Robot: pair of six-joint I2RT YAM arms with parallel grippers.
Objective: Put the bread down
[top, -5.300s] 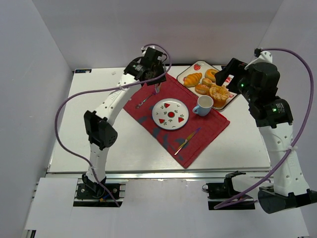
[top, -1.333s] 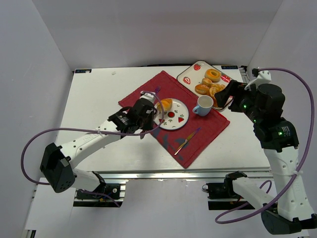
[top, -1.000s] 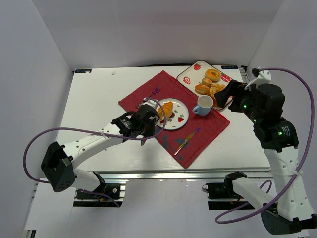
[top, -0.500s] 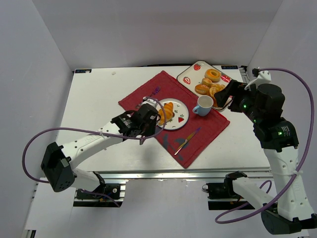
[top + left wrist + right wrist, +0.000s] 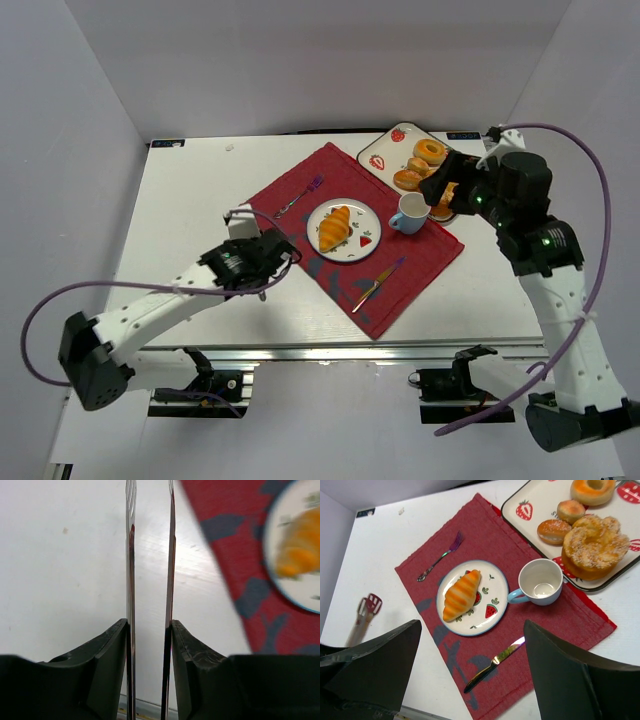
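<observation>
The bread, a golden croissant (image 5: 335, 228), lies on the small white plate (image 5: 362, 238) on the red placemat; it also shows in the right wrist view (image 5: 462, 595) and blurred in the left wrist view (image 5: 299, 555). My left gripper (image 5: 248, 245) is over bare table, left of the placemat's edge. Its fingers (image 5: 116, 645) clasp a pair of thin metal tongs (image 5: 131, 555). The blades stand apart with nothing between them. My right gripper (image 5: 440, 185) hovers above the mug and tray, wide open and empty (image 5: 470, 680).
A blue-handled mug (image 5: 410, 212) stands right of the plate. A strawberry-print tray (image 5: 378, 152) at the back right holds a donut (image 5: 430, 151) and glazed pastries. A fork (image 5: 299, 196) and a knife (image 5: 377, 285) lie on the placemat (image 5: 400, 270).
The croissant left the back tray and now lies on the plate. My left gripper has pulled back from the plate to the near left. My right arm shifted slightly left.
</observation>
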